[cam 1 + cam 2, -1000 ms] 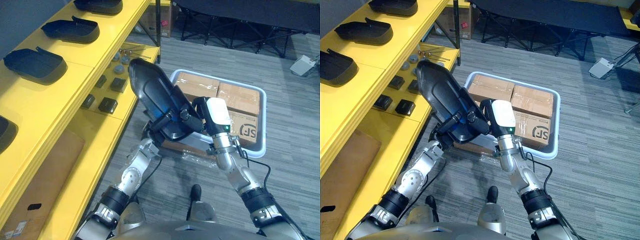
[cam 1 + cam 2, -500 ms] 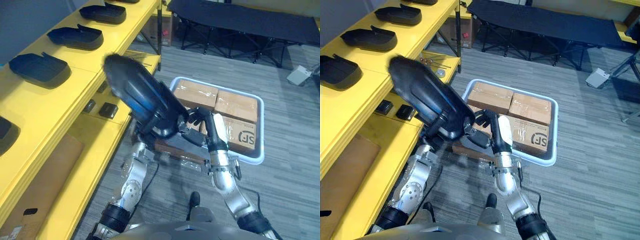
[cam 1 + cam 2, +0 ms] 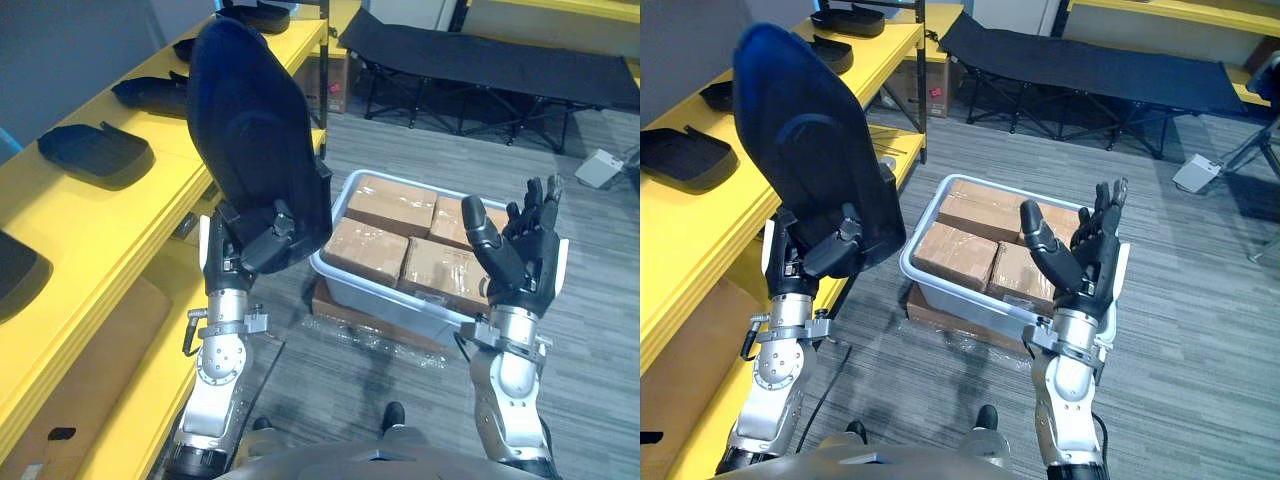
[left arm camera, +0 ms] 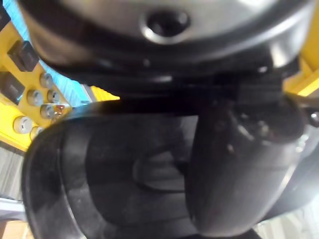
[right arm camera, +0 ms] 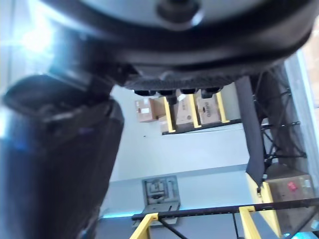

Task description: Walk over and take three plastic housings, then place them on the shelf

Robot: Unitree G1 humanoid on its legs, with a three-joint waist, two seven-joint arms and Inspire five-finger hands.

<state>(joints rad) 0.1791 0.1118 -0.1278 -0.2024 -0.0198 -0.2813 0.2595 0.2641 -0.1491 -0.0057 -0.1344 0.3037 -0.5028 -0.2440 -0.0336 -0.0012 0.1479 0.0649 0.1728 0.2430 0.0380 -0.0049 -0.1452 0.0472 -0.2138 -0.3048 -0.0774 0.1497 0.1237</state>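
Observation:
My left hand is shut on the lower edge of a large dark plastic housing, which it holds upright and raised beside the yellow shelf. The left wrist view shows the housing's hollow side with the thumb pressed on it. My right hand is open, palm facing left and holding nothing, above the near right corner of the bin. Other dark housings lie in a row on the shelf top.
A pale plastic bin of cardboard boxes stands on the grey floor in front of me. A black folding cot is behind it. Small parts sit on the yellow lower shelf.
My right hand has let go of the housing, opened and drawn away to the right. My left hand has swung the housing up to upright. The camera has shifted.

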